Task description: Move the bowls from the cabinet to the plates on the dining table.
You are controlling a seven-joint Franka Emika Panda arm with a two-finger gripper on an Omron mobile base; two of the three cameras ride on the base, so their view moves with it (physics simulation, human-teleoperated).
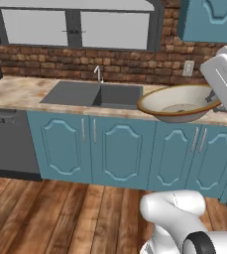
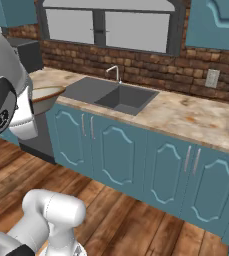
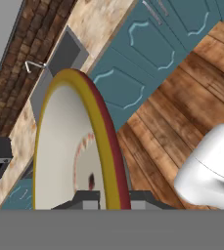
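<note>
A wide shallow bowl (image 1: 177, 103), cream inside with a tan-brown rim, hangs level in front of the counter edge, right of the sink. My gripper (image 1: 215, 97) is shut on its right rim. In the right base view the bowl (image 2: 46, 96) peeks out from behind my arm at the left. In the hand view the bowl (image 3: 64, 151) stands on edge, its rim pinched between my gripper's (image 3: 112, 199) dark fingertips. A teal wall cabinet (image 1: 210, 19) with an arched door hangs at the upper right. The plates and the dining table are out of view.
A grey sink (image 1: 97, 94) with a faucet (image 1: 99, 73) is set in the marble counter (image 1: 16, 92) under a window. Low teal cabinet doors (image 1: 110, 149) run below, a dark dishwasher (image 1: 8, 144) stands at the left. Wooden floor (image 1: 60, 213) lies in front.
</note>
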